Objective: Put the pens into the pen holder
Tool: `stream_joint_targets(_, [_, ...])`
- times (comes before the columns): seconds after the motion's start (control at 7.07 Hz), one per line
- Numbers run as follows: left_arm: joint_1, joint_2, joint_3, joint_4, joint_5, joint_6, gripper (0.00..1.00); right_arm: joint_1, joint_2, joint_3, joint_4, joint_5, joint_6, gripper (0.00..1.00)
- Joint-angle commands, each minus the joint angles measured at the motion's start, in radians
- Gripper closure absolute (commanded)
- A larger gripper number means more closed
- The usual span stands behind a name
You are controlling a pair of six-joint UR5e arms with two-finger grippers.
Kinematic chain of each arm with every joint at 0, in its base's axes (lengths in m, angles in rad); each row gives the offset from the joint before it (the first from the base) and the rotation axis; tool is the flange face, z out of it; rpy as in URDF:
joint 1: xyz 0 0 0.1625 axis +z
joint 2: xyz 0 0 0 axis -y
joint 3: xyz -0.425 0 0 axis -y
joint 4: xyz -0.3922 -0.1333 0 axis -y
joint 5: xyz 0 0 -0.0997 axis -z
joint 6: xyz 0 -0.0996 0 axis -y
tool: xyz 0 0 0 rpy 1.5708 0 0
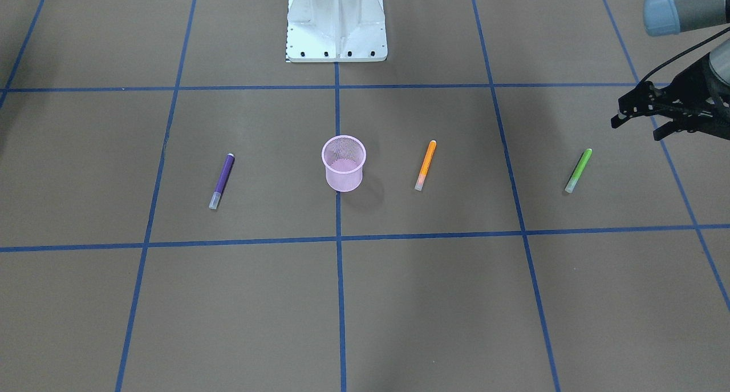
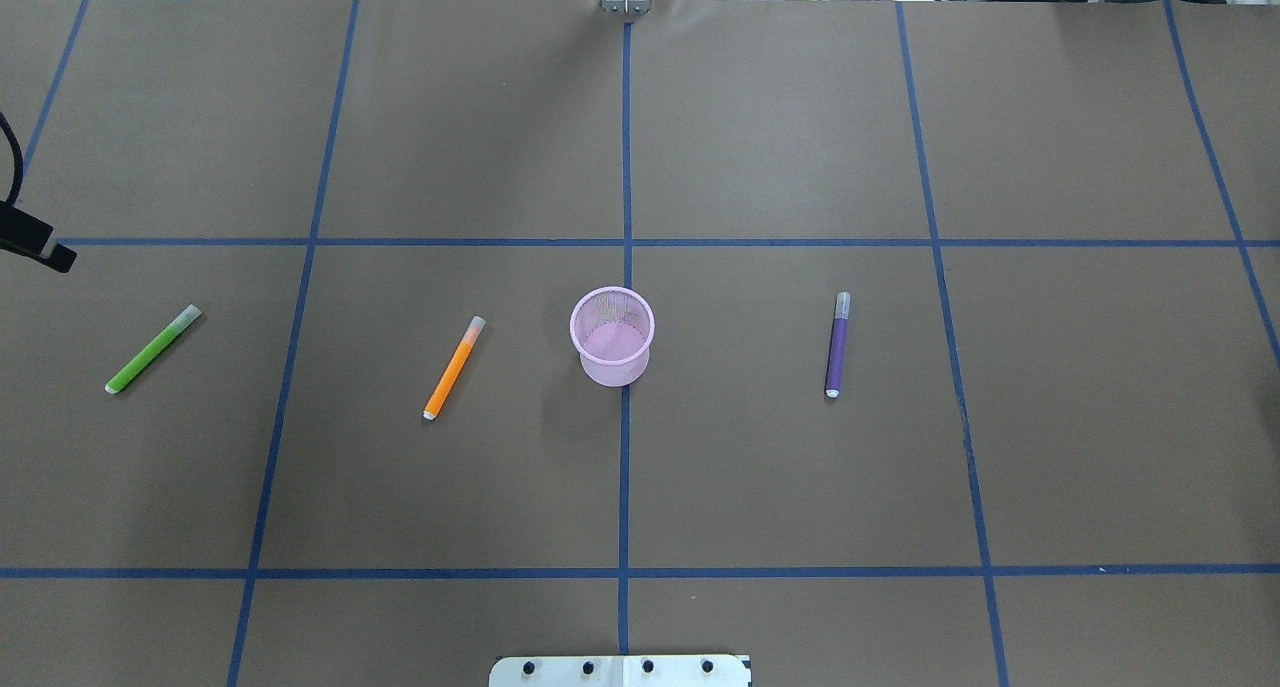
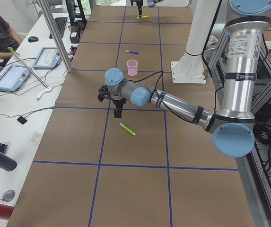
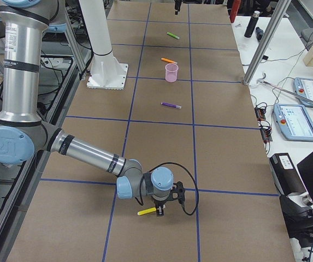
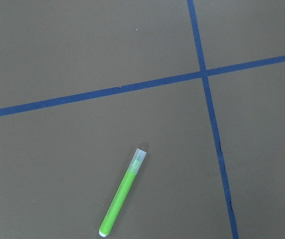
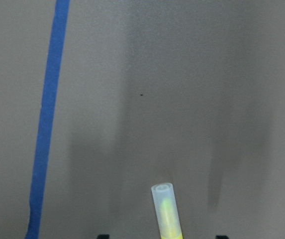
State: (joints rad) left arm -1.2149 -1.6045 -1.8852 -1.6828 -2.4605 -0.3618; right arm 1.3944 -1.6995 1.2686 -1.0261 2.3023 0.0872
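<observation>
From overhead, the left gripper (image 1: 635, 127) hovers at the left edge of the table (image 2: 780, 127), fingers apart and holding nothing, near the green pen (image 2: 152, 350) but clear of it. Rightward lie the orange pen (image 2: 453, 368), the upright pen holder (image 2: 612, 336) on a blue tape line (image 2: 625, 467) with its mesh floor showing, then the purple pen (image 2: 838, 345), all well apart. Far right, the right gripper (image 4: 159, 212) stands spread astride a yellow pen (image 6: 166, 214) without pinching it. A white pedestal (image 2: 620, 671) sits on the robot's side.

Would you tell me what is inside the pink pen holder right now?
Inside the pen holder only its bare pink floor shows, no pen; the near wall hides a sliver of that floor.
</observation>
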Motion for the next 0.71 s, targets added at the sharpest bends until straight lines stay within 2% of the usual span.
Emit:
stream_joint_targets(0.0, [0.0, 0.0, 0.0, 0.0, 0.0, 0.0, 0.0, 0.0, 0.003, -0.014, -0.002, 0.006, -0.009, 0.37])
stream_joint_targets(0.14, [0.0, 0.0, 0.0, 0.0, 0.0, 0.0, 0.0, 0.0, 0.003, -0.017, -0.002, 0.005, -0.011, 0.39])
stream_joint_targets(0.57, [0.0, 0.0, -0.002, 0.0, 0.0, 0.0, 0.0, -0.002, 0.004, -0.026, -0.003, 0.005, -0.009, 0.55])
